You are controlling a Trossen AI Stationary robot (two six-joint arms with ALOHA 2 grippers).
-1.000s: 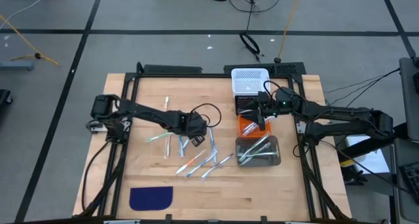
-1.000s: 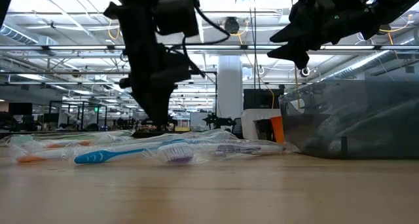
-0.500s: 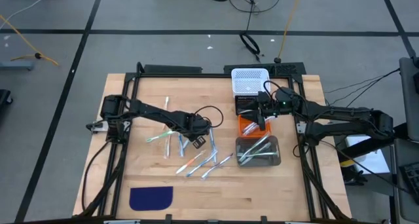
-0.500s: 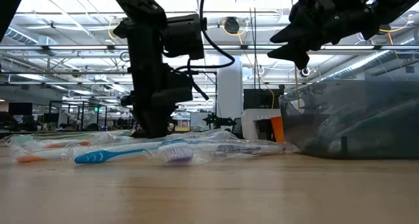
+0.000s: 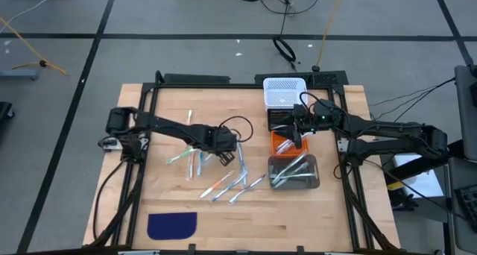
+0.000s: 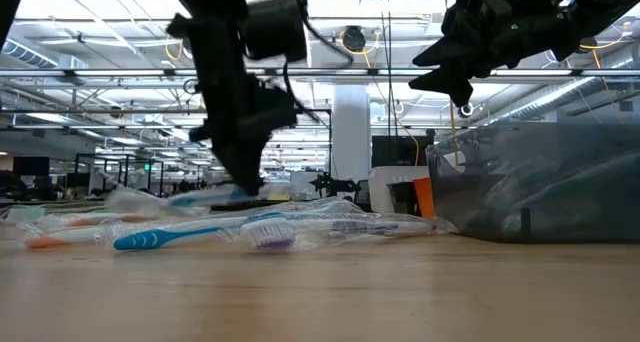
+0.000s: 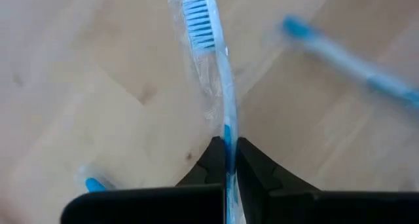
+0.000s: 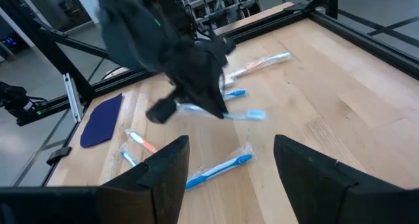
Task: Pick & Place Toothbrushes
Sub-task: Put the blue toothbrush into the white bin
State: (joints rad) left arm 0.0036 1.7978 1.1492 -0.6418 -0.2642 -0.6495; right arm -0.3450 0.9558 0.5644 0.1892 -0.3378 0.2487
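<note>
- Left end effector [image 7: 229, 160] is clamped on a wrapped blue toothbrush [image 7: 213, 73], lifted off the counter [image 5: 164, 199].
- Right end effector [image 8: 229, 160] hangs with fingers apart, empty, above the orange bin [image 5: 282, 143].

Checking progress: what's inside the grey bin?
The dark translucent grey bin holds several wrapped toothbrushes, crossed over each other. Overlap hides the exact count and anything beneath them.

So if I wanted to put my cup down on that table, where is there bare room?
The bare wood between the dark blue cloth and the grey bin is free, as is the far left corner behind the lone toothbrush. The middle is crowded: loose toothbrushes lie there, and the left hand holds one shut above them.
</note>
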